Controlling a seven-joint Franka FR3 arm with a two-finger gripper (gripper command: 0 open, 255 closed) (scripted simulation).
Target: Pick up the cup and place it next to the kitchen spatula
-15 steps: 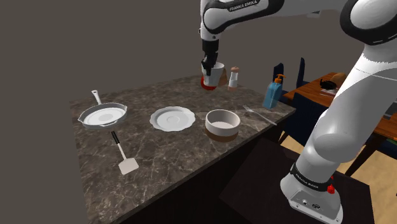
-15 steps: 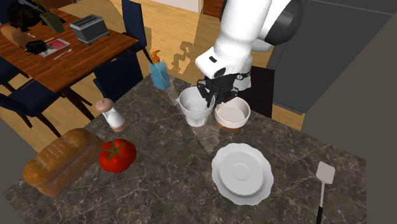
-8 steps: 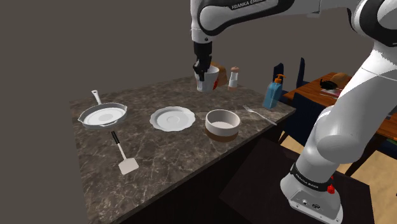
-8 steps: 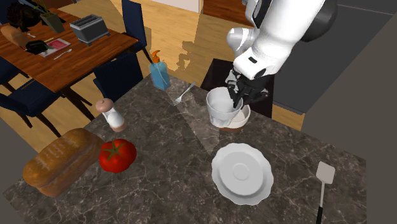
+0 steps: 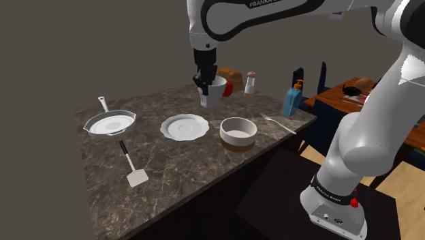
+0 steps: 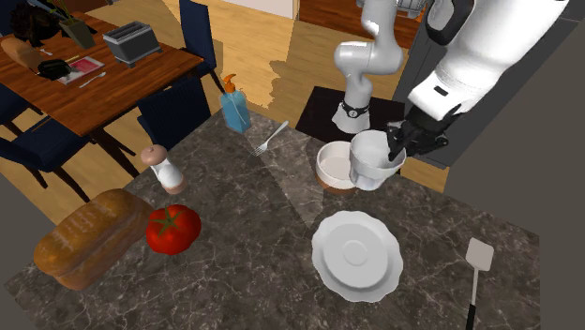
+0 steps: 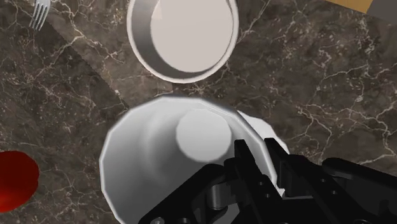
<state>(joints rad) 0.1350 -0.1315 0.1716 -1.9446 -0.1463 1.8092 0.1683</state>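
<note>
White cup (image 5: 212, 93) hangs in the air clear of the dark marble countertop (image 5: 170, 170), the black gripper (image 5: 204, 82) clamped narrow on its rim, and in the wrist view the fingers (image 7: 245, 159) pinch the cup wall. Shoulder view: cup is over the counter's far part, beyond the white plate (image 5: 184, 127) and left of the brown-banded bowl (image 5: 238, 131). The kitchen spatula (image 5: 136, 177) lies well apart at the near left, its handle reaching toward the frying pan (image 5: 109, 124); tomato (image 6: 172, 229) and bread loaf (image 6: 89, 239) sit at the second exterior view's left.
</note>
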